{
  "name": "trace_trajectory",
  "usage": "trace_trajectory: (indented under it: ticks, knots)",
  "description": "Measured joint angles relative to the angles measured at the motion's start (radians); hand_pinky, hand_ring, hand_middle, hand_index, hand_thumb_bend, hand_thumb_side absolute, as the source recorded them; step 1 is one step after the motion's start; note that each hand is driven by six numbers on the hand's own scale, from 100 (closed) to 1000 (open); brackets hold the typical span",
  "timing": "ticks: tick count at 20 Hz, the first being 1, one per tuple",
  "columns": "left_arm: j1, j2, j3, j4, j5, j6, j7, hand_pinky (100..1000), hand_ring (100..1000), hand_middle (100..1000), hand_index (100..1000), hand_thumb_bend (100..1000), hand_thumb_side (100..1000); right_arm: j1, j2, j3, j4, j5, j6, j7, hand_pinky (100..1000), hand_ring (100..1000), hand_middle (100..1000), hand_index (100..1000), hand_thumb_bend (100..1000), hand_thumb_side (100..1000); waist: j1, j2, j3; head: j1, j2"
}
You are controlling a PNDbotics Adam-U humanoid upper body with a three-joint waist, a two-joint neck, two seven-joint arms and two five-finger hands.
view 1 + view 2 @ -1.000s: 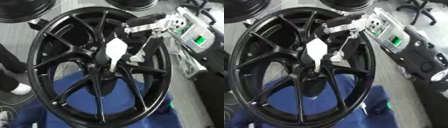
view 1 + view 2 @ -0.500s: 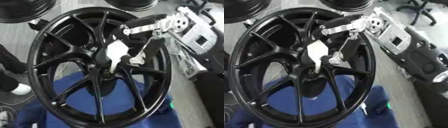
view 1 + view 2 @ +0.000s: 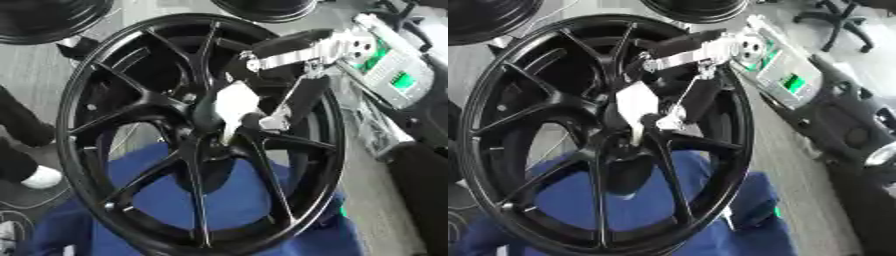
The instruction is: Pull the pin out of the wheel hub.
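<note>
Black right robot hand from upper right, fingers curled round white pin at wheel hub.

A black wheel stood over blue cloth, filling the view. The right hand reached in from two o'clock, its fingers curled around a white pin just above the hub.
</note>
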Motion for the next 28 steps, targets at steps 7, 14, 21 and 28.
trace_trajectory:
  ticks: [7,14,21,28]
  knots:
    - [0.002,0.000,0.000,0.000,0.000,0.001,0.000,603,731,629,670,100,731,0.008,0.000,0.001,0.005,-0.003,0.009,-0.004,884,751,528,750,100,276,0.000,0.004,0.001,-0.001,-0.005]
    - [0.008,0.000,0.001,0.001,-0.001,0.003,-0.001,602,732,627,670,100,728,0.016,0.000,0.000,0.004,-0.025,0.050,-0.031,840,681,459,659,100,239,0.000,0.004,0.000,-0.005,-0.006]
    - [0.009,0.000,0.003,0.001,-0.001,0.005,0.000,603,733,627,670,100,729,0.016,-0.001,-0.003,-0.004,-0.051,0.094,-0.076,794,584,401,563,100,163,0.000,0.004,-0.002,-0.008,-0.006]
    - [0.010,0.000,0.006,0.001,-0.002,0.005,0.000,603,734,628,670,100,728,0.016,-0.011,-0.019,-0.029,-0.095,0.130,-0.120,769,542,363,502,100,183,0.002,0.004,-0.007,-0.022,-0.006]
